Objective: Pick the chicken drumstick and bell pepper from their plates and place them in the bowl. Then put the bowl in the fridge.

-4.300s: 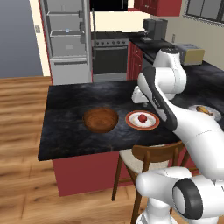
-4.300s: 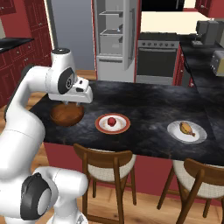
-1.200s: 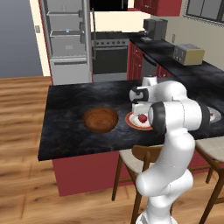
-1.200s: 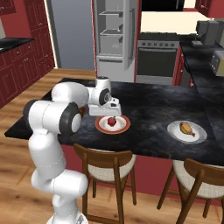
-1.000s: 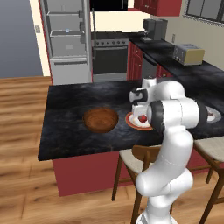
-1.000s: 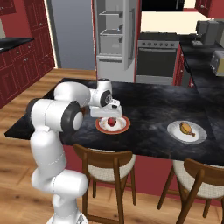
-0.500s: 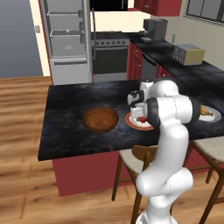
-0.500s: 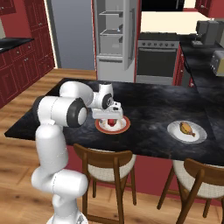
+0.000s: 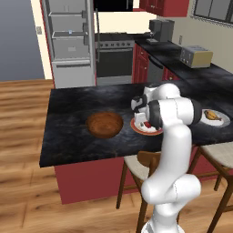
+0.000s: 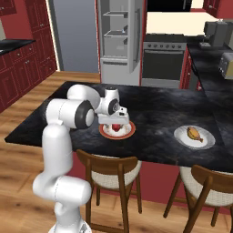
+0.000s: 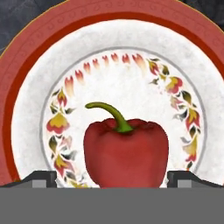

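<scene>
The fridge (image 9: pixel 73 43) stood with its door open at the upper left of the left base view, behind the dark desk (image 9: pixel 68 136). On the desk, left of centre, the bowl (image 9: pixel 105 124) held nothing, as far as I could see. Just to its right lay the red-rimmed plate (image 11: pixel 26 65), and the pale plate (image 10: pixel 205 141) was well apart, at the right of the right base view, with the chicken drumstick (image 10: pixel 195 134) lying on it. The end effector (image 10: pixel 115 123) was low over the red-rimmed plate, released and spread wide, one finger tip (image 11: pixel 41 179) on each side of the bell pepper (image 11: pixel 126 153), which sat in the lower middle of the hand view. In my judgement nothing was moved yet: the pepper grasp came first, then the drumstick, then the bowl into the fridge.
</scene>
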